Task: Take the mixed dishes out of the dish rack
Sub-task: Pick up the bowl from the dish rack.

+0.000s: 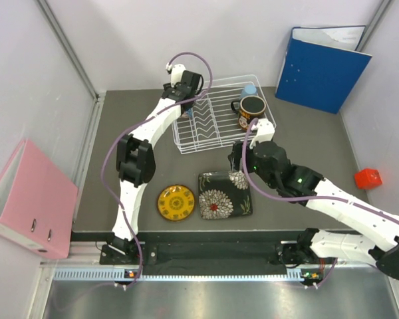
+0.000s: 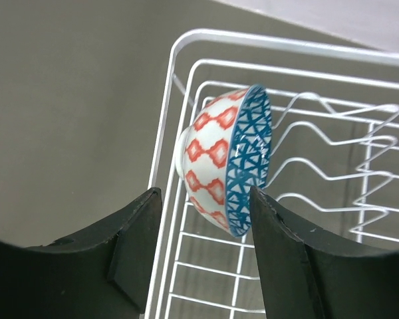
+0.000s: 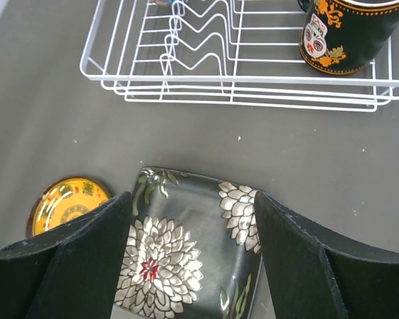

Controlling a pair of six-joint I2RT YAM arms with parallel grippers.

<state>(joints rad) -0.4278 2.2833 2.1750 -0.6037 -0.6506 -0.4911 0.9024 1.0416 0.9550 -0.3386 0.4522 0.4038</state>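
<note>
The white wire dish rack (image 1: pixel 216 126) stands at the back middle of the table. The blue mosaic bowl (image 2: pixel 227 159) stands on edge at the rack's left end. My left gripper (image 2: pixel 203 256) is open just short of it, one finger on each side, not touching; in the top view my left gripper (image 1: pixel 186 101) sits over that end. The dark mug (image 1: pixel 251 111) and the light blue cup (image 1: pixel 250 90) are at the rack's right end. The black floral plate (image 1: pixel 224 195) and the yellow plate (image 1: pixel 176 203) lie on the table. My right gripper (image 3: pixel 193 259) is open and empty above the black plate (image 3: pixel 166 266).
A blue binder (image 1: pixel 322 66) stands at the back right. A pink binder (image 1: pixel 30 199) lies off the table's left edge. A small red object (image 1: pixel 368 178) sits at the far right. The mug (image 3: pixel 349 33) and the rack (image 3: pixel 239 93) show ahead in the right wrist view.
</note>
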